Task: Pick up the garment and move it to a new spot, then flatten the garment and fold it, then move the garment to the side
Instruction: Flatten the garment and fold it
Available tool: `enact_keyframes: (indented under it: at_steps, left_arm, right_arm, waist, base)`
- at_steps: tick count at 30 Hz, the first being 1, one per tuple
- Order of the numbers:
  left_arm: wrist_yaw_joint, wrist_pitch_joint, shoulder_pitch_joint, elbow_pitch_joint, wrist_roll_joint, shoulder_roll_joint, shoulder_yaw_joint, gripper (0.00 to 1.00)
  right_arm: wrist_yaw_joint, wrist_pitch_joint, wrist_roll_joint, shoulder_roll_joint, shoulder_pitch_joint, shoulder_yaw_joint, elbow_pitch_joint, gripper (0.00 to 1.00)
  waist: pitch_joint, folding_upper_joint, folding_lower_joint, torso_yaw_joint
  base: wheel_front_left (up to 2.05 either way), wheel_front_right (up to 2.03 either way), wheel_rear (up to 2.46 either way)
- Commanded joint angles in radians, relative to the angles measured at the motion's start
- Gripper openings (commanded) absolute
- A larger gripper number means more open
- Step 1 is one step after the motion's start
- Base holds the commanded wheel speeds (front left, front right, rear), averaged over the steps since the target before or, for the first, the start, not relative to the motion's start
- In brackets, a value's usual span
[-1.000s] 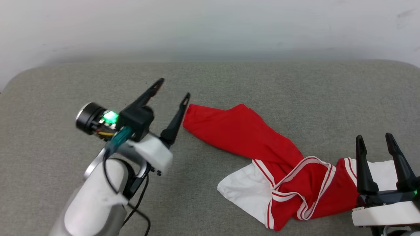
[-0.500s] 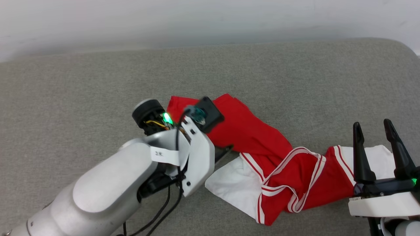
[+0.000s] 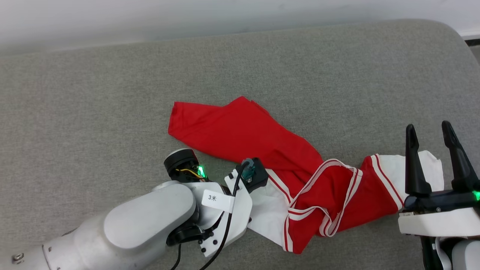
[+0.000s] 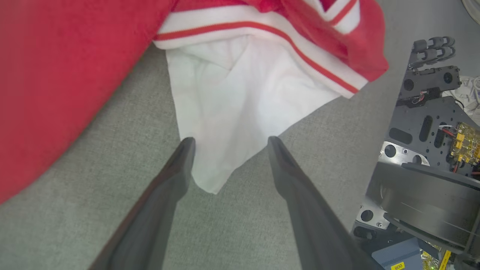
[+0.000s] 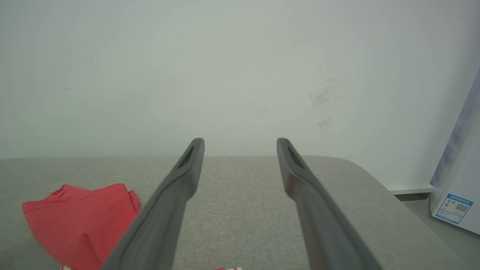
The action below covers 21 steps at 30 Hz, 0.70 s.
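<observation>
The garment (image 3: 243, 131) lies twisted on the grey cushion: a red body, white sleeves and red-white striped trim. In the head view my left forearm (image 3: 150, 221) reaches over its near white sleeve (image 3: 267, 213) and hides the fingers. In the left wrist view my left gripper (image 4: 230, 139) is open and points down, its fingers straddling the pointed corner of the white sleeve (image 4: 240, 101) with the red cloth (image 4: 56, 75) to the left. My right gripper (image 3: 428, 126) is open and empty above the other white sleeve (image 3: 431, 165). The right gripper (image 5: 240, 140) points at the wall, with the garment (image 5: 82, 213) low on the left.
The grey padded surface (image 3: 112, 93) runs back to a pale wall (image 3: 225, 15) and rounds off at its far right corner (image 3: 455, 33). My own base (image 4: 423, 150) stands right of the left fingers. A white cabinet with a sticker (image 5: 455, 202) stands beyond the cushion's right end.
The head camera has tilted down. My left arm swung from beside the garment's far red end to the near white sleeve and turned its fingers downward. The right gripper stayed put.
</observation>
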<state>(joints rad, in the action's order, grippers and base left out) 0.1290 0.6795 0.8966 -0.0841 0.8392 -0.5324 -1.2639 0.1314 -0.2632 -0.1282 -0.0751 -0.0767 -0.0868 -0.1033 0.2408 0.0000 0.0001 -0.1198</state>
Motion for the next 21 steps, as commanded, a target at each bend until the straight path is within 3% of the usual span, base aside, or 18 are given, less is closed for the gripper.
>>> enact_keyframes:
  at_steps: [1,14,15,16,17,21]
  left_arm:
    - [0.001,0.007,0.005,-0.012,-0.005,0.003,-0.009,1.0]
    - [0.005,0.172,-0.163,-0.055,-0.122,0.027,-0.04,1.0]
    - [0.005,0.175,-0.171,-0.05,-0.137,0.025,-0.04,0.42]
    - [0.005,0.171,-0.175,-0.046,-0.144,0.023,-0.041,0.05]
    - [0.005,0.154,-0.176,-0.05,-0.139,0.021,-0.041,0.0]
    - [0.001,0.058,-0.13,-0.072,-0.13,0.026,-0.031,0.0]
  right_arm:
    - [-0.001,-0.002,0.0,0.007,-0.014,-0.001,-0.006,1.0]
    - [-0.001,-0.002,-0.007,0.016,-0.065,-0.003,-0.003,1.0]
    - [-0.001,-0.002,-0.007,0.017,-0.066,-0.005,-0.003,1.0]
    - [-0.001,-0.002,-0.007,0.018,-0.065,-0.006,-0.002,1.0]
    - [-0.001,-0.002,-0.006,0.018,-0.064,-0.01,-0.001,1.0]
    - [-0.001,-0.002,0.001,0.021,-0.054,-0.019,0.002,1.0]
  waist:
    - [0.015,0.0,-0.0001,-0.007]
    - [0.085,0.0,-0.0001,-0.027]
    - [0.087,0.0,-0.0001,-0.027]
    - [0.087,0.0,-0.0001,-0.026]
    - [0.085,0.0,-0.0001,-0.023]
    - [0.067,0.0,-0.0001,-0.004]
  base:
    - [0.0,0.0,0.0]
    - [0.0,0.0,0.0]
    - [0.0,0.0,0.0]
    - [0.0,0.0,0.0]
    - [0.0,0.0,0.0]
    - [0.0,0.0,0.0]
